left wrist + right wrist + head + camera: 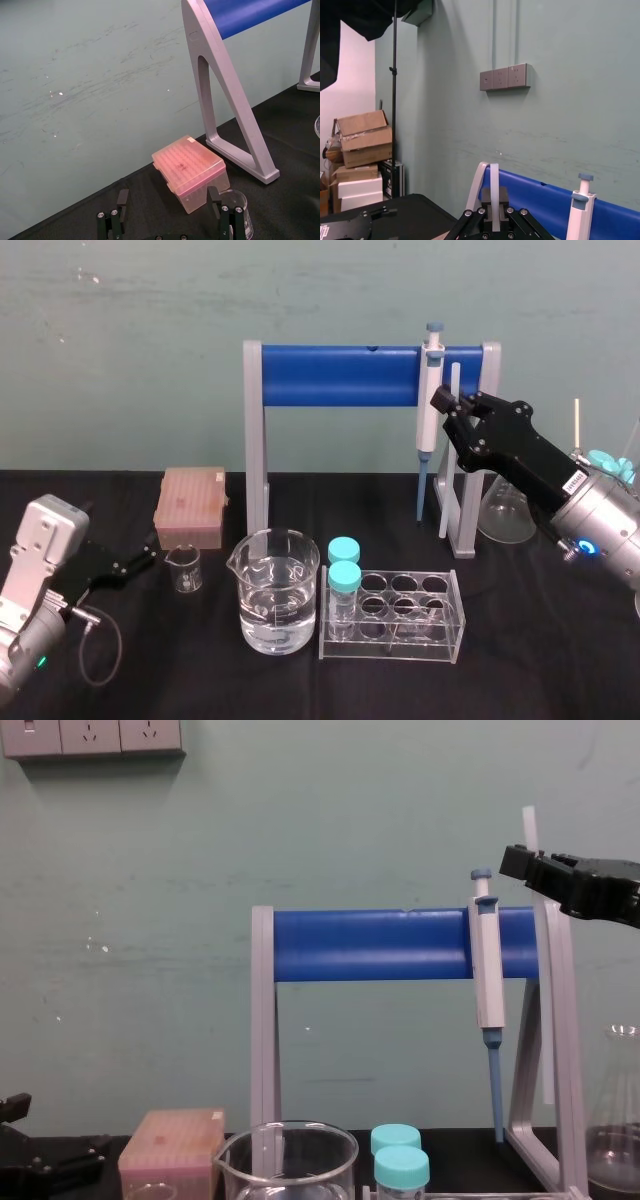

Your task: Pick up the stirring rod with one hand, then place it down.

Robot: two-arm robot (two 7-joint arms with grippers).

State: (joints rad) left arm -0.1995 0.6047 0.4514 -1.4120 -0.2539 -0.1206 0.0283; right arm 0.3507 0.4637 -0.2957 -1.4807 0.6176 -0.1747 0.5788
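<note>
The stirring rod (444, 508) is a thin white translucent stick held upright beside the right end of the pipette stand. My right gripper (445, 398) is shut on its upper part, with a short length of rod sticking out above the fingers (528, 825). In the right wrist view the rod (494, 187) runs straight up between the two black pads. Its lower end hangs beside the stand's right leg, and I cannot tell if it touches the table. My left gripper (148, 558) rests low at the table's left, open and holding nothing (167, 202).
The grey-and-blue pipette (430, 390) hangs on the blue-barred stand (340, 377), just left of the rod. In front are a large beaker of water (277, 590) and a clear tube rack (420, 635) with two capped tubes. A pink tip box (190, 505), a small beaker (184, 568) and a flask (505, 510) also stand here.
</note>
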